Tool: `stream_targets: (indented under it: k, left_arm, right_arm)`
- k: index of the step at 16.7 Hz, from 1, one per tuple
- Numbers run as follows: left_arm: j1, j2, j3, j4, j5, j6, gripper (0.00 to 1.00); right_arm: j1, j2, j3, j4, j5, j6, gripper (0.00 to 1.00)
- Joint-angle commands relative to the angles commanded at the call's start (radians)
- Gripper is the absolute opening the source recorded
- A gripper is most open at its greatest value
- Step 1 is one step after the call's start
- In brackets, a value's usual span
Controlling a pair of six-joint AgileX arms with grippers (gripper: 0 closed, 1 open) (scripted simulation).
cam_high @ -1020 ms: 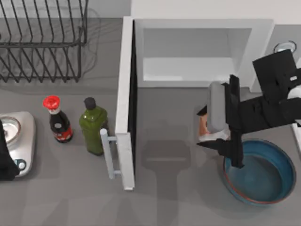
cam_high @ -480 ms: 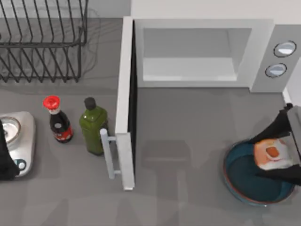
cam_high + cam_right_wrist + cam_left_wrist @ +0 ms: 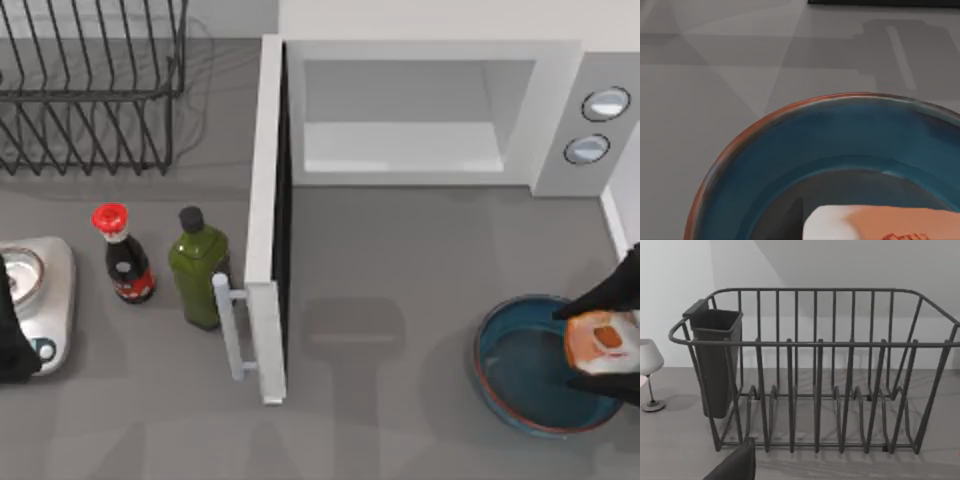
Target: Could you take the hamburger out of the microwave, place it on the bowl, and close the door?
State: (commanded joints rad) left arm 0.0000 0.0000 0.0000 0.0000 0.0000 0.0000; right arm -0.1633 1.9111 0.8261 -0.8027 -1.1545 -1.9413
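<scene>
The placing step is in hand: the hamburger [image 3: 601, 341] is held over the right part of the bowl [image 3: 500, 375], at the worktop's near right, pinched between the dark fingers of the right tool [image 3: 606, 342], whose arm reaches in from the right edge. Next, a short lowering and a release are judged to be called for, after which the door [image 3: 266, 220], standing wide open at the left of the microwave [image 3: 540, 110], must be swung shut. The left tool [image 3: 12, 345] is parked at the near left by the scale [image 3: 45, 275]; whether its fingers are spread cannot be told
</scene>
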Motion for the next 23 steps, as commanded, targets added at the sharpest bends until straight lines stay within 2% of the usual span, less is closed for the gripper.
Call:
stream_targets:
  k: [5,13,18,23]
  left_arm:
    - [0.0,0.0,0.0,0.0,0.0,0.0,1.0]
    - [0.0,0.0,0.0,0.0,0.0,0.0,1.0]
    - [0.0,0.0,0.0,0.0,0.0,0.0,1.0]
    - [0.0,0.0,0.0,0.0,0.0,0.0,1.0]
  right_arm:
    - [0.029,-0.004,-0.018,0.073,-0.002,0.068,0.0]
    - [0.139,0.001,-0.123,0.468,-0.019,0.367,0.0]
    - [0.148,0.001,-0.132,0.491,-0.021,0.389,0.0]
    - [0.148,0.001,-0.132,0.491,-0.021,0.389,0.38]
